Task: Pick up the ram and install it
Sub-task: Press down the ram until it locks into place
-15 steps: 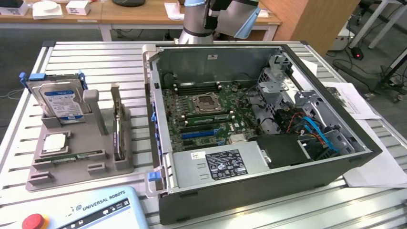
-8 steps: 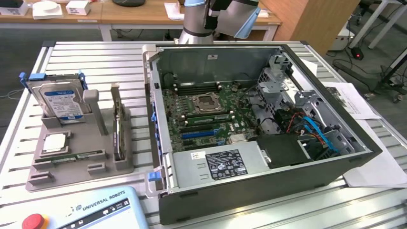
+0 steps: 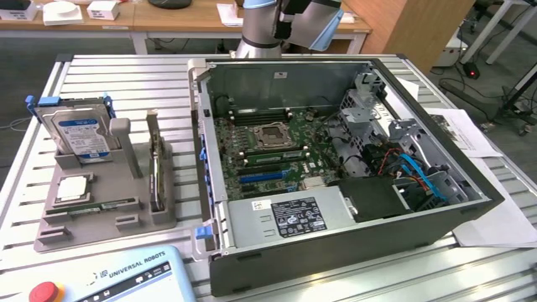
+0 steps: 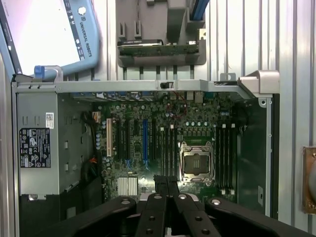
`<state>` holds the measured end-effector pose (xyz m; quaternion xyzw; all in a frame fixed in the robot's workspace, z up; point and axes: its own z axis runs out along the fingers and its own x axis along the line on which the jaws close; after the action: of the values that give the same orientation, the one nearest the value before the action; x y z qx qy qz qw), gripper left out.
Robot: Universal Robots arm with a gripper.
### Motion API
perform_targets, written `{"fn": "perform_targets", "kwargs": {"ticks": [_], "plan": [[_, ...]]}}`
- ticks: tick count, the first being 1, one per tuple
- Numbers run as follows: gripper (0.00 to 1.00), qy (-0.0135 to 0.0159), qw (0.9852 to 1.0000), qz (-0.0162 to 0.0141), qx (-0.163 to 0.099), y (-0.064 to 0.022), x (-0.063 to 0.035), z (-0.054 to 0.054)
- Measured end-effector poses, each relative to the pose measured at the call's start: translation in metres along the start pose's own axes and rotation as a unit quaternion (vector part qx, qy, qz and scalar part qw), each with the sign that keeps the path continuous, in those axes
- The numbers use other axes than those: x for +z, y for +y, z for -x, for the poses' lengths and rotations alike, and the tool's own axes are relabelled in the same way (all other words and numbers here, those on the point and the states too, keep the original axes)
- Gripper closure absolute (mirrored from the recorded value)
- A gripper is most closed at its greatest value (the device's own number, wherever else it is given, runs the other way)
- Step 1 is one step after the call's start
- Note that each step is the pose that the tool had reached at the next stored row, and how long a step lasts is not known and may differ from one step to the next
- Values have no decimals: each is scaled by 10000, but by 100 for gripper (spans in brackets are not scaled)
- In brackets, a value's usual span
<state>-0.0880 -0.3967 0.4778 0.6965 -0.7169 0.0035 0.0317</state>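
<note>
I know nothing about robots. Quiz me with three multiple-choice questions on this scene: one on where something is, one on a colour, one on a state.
1. Where is the hard drive?
A. Inside the computer case
B. Standing in the grey holder
C. On the floor

2. What colour is the round button on the control tablet?
A. Red
B. Green
C. Blue

3. How is the gripper?
A. Holding the ram
B. Wide open
C. Shut and empty

B: the hard drive stands in the grey holder, outside the computer case.
A: the button is red.
C: the gripper has its fingers together, and the ram sits in the holder.
</note>
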Motion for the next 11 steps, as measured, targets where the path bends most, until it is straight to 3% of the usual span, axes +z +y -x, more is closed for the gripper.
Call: {"fn": "perform_targets", "kwargs": {"ticks": [11], "plan": [[89, 0, 10000, 1, 1, -3, 1, 1]]}}
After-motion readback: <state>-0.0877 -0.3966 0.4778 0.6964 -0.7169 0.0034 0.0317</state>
